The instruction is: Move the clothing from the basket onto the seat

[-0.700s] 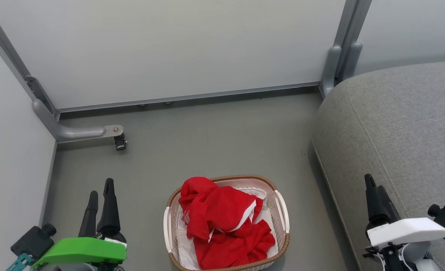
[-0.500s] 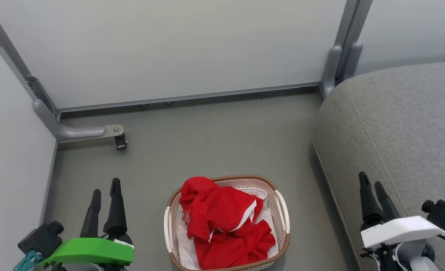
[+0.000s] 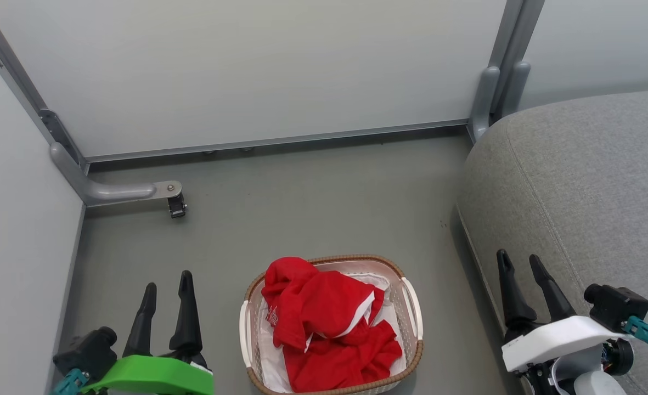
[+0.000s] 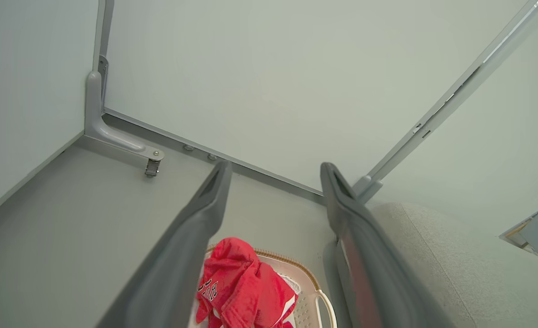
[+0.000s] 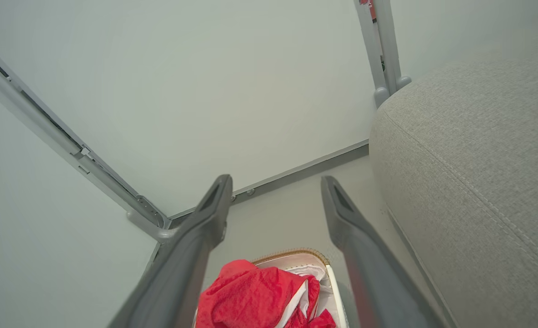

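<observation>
While the red clothing (image 3: 324, 323) lies piled in the basket (image 3: 334, 258), the left tool (image 3: 168, 280) hangs over the grey floor (image 3: 302, 203) to the left of it, wide open and holding nothing. The right tool (image 3: 518, 255) is wide open too, with nothing in it, and hangs by the front edge of the big grey seat (image 3: 587, 181). The basket sits on the floor between the two tools, near the seat. A white sheet (image 3: 269, 356) peeks out under the clothing, and one red piece has dark letters on it
</observation>
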`<state>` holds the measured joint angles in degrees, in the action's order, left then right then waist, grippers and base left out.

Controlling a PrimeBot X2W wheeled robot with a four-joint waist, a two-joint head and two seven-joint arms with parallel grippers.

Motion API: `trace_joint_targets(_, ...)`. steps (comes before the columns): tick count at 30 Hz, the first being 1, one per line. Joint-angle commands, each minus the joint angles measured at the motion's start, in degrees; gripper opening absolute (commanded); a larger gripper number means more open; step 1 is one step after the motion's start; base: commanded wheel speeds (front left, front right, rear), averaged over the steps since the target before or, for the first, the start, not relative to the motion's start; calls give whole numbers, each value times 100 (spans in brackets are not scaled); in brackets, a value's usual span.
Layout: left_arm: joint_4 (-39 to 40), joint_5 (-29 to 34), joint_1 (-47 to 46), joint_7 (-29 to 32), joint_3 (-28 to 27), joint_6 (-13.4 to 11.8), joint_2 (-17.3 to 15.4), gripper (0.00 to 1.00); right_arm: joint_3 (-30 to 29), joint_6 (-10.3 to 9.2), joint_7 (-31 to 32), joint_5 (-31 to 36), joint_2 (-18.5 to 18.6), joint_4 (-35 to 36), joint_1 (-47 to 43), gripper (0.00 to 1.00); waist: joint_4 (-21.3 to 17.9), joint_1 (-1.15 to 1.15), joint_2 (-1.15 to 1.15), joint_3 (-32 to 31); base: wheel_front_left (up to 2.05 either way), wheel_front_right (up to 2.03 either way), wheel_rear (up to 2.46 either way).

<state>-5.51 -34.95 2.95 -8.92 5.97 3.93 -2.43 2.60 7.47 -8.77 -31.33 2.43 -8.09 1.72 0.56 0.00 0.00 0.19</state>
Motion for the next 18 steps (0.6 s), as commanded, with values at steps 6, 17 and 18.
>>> trace_joint_targets(6,-18,499,81,-126,68,-78,-46,100,55,3,-143,601,40,-35,-30,100,13,0,0,-4,0,0,0)
trace_joint_targets(17,-180,998,227,-266,141,-119,-52,100,105,2,-281,1304,45,-178,-21,100,56,0,0,-18,0,0,0)
trace_joint_targets(18,-188,1035,241,-283,149,-123,-52,100,107,2,-298,1365,46,-184,-19,100,61,0,0,-17,0,0,0)
